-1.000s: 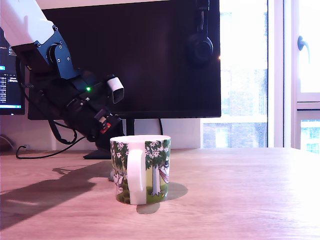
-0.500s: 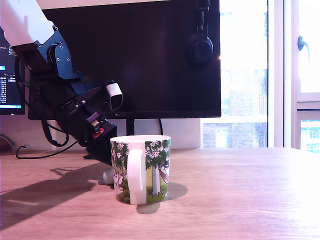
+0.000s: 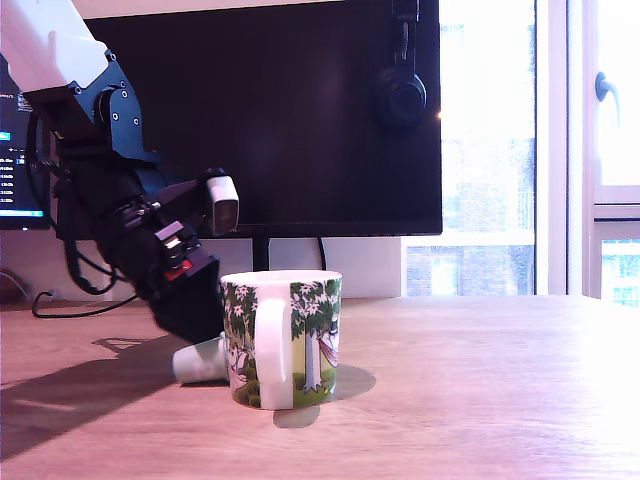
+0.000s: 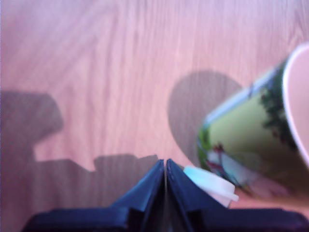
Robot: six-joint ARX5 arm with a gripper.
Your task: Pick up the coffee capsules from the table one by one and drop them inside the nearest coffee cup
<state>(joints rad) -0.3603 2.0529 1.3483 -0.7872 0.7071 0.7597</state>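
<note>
The coffee cup (image 3: pixel 285 338), a white mug printed with green trees, stands upright on the wood-grain table (image 3: pixel 480 400) with its handle facing the exterior camera. One pale coffee capsule (image 3: pixel 200 362) lies on its side on the table, touching or nearly touching the cup on the exterior view's left. My gripper (image 3: pixel 205 325) hangs low just above that capsule. In the wrist view its dark fingers (image 4: pixel 181 186) are pressed together with nothing between them. There the capsule (image 4: pixel 210 186) rests against the outside of one finger, beside the cup (image 4: pixel 251 145).
A large dark monitor (image 3: pixel 300 120) on a stand rises behind the cup, with headphones (image 3: pixel 400 95) hung on its top edge. A second screen (image 3: pixel 15 160) and a black cable (image 3: pixel 80 305) are at the exterior view's far left. A window (image 3: pixel 560 150) lies to the right.
The arm has swung toward the exterior view's left and lowered. The capsule, mostly hidden behind the cup before, now lies in plain view to the cup's left.
</note>
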